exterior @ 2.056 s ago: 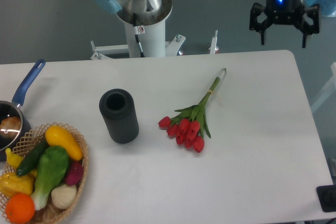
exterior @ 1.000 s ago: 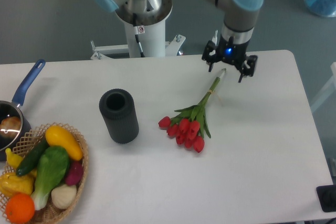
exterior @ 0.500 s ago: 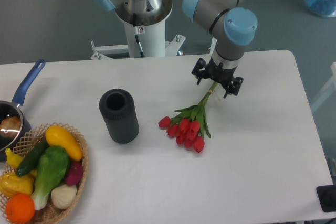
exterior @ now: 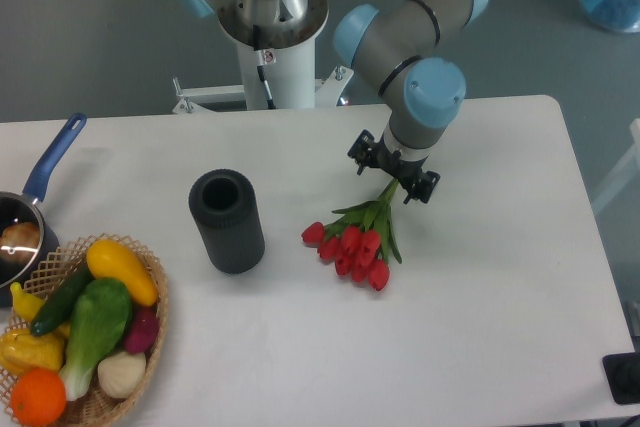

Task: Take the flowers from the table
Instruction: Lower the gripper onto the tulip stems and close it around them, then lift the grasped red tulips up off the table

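The flowers (exterior: pixel 352 243), red tulips with green leaves and thin stems, lie on the white table (exterior: pixel 500 287) right of centre, heads toward the front left. My gripper (exterior: pixel 392 173) hangs directly over the stems, just behind the leaves, and hides their upper part. Its black fingers (exterior: pixel 360 150) stand spread to either side of the stems, so it is open. Whether the fingers touch the tabletop cannot be told.
A black cylinder vase (exterior: pixel 228 220) stands upright left of the flowers. At the front left a wicker basket (exterior: pixel 150 277) holds vegetables and fruit. A blue-handled pan (exterior: pixel 30 209) sits at the left edge. The robot base (exterior: pixel 270 37) is behind the table.
The gripper came in from the upper right, dropped toward the table and slid along the stems toward the flower heads. The flowers have not moved.
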Robot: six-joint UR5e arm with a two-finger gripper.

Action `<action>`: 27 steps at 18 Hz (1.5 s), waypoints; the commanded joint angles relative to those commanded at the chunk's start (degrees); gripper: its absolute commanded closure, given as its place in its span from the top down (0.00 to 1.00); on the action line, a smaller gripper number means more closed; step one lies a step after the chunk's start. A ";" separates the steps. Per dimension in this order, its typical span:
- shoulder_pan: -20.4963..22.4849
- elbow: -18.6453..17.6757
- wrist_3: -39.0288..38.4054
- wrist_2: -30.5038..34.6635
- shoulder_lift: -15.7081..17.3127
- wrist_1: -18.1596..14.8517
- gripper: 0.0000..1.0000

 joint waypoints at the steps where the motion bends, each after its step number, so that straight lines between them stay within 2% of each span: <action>1: 0.00 0.00 0.00 0.00 -0.26 0.27 1.00; 8: 0.00 -0.18 -0.27 0.00 -0.79 1.41 1.00; 10: 0.00 -0.18 -1.32 0.00 -0.97 1.50 0.95; 11: -0.09 -0.18 -2.02 0.00 -0.88 1.50 0.91; 15: -0.09 0.26 -2.38 0.00 -0.88 1.33 0.60; 20: -0.18 0.88 -2.64 0.35 -0.79 1.06 0.12; 23: -0.52 1.14 -3.26 0.35 -0.97 1.06 0.01; 27: -0.70 1.84 -3.26 0.44 -1.23 1.06 0.00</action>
